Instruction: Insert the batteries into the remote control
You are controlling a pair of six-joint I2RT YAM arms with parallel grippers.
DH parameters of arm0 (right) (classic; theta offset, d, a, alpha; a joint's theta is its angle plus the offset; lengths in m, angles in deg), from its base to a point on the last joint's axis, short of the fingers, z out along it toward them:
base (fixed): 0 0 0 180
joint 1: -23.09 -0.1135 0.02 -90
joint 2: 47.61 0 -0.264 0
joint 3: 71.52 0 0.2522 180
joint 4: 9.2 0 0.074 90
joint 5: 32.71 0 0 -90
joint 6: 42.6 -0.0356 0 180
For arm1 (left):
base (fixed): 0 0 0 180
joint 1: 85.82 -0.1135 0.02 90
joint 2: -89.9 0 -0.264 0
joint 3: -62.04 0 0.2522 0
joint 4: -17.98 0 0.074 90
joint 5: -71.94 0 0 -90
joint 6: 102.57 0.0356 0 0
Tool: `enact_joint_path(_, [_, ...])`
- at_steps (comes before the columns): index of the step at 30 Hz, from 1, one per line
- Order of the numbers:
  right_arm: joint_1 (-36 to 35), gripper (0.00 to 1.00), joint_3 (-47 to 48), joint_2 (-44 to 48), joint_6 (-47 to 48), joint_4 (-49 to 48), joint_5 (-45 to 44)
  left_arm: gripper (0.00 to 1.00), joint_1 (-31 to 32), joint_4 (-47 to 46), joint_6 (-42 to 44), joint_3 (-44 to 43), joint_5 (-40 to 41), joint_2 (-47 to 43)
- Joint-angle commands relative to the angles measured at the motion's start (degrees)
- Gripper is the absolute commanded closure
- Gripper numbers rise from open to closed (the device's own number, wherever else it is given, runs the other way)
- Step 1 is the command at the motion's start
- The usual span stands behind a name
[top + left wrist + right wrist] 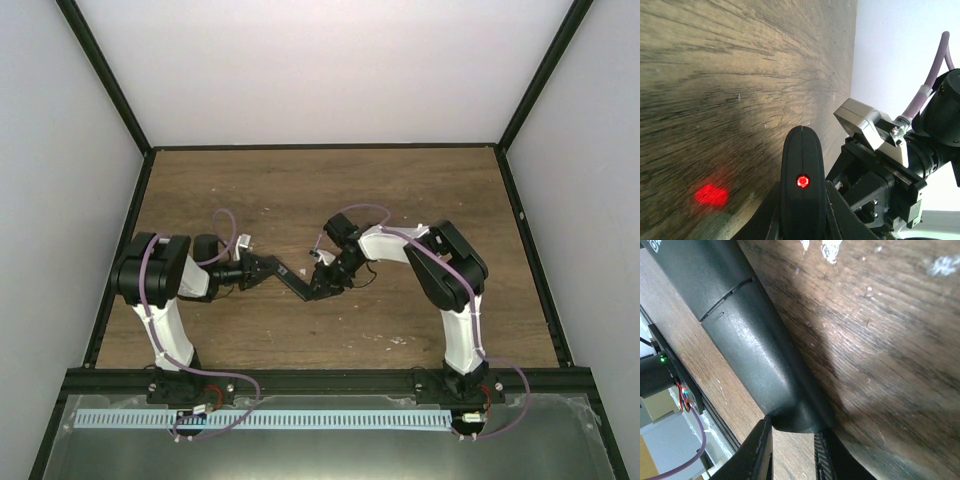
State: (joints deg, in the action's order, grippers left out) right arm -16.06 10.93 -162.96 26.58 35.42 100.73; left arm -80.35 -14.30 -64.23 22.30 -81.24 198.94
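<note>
The left claw (270, 269) is clamped on one end of the remote control (293, 282). In its wrist view the black bar stands end-on at bottom centre between the fingers (840, 215), with a small red lamp (802, 181) lit on the tip and a red glow (710, 194) on the wood to the lower left.

From there the remote's long axis runs down and to the right in the top view, straight into the right claw (320, 290). That claw's fingers (760, 455) close on the rounded far end at the bottom of its own view, and the bar's body climbs away to the upper left.

So the bar bridges the two claws just above the table (400, 200), near the middle of the frame, with neither arm nearer than the other.

The batteries show in no view (nothing blue anywhere on the wood), and I cannot tell which face carries the recess. I judge that one claw must let go before any battery can be fetched. Which one depends on where they lie.
</note>
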Motion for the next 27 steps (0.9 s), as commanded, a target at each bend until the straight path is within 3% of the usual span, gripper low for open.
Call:
enact_joint_path(1, [-0.61,0.83,2.63,-5.56,0.56,-10.90,-11.82,1.00,2.30,1.14,1.10,0.58,-2.17,1.80])
enact_joint_path(27, [1.01,0.80,8.41,-8.57,2.54,-11.33,-13.50,1.00,3.23,-1.44,-0.70,0.69,-3.00,3.20])
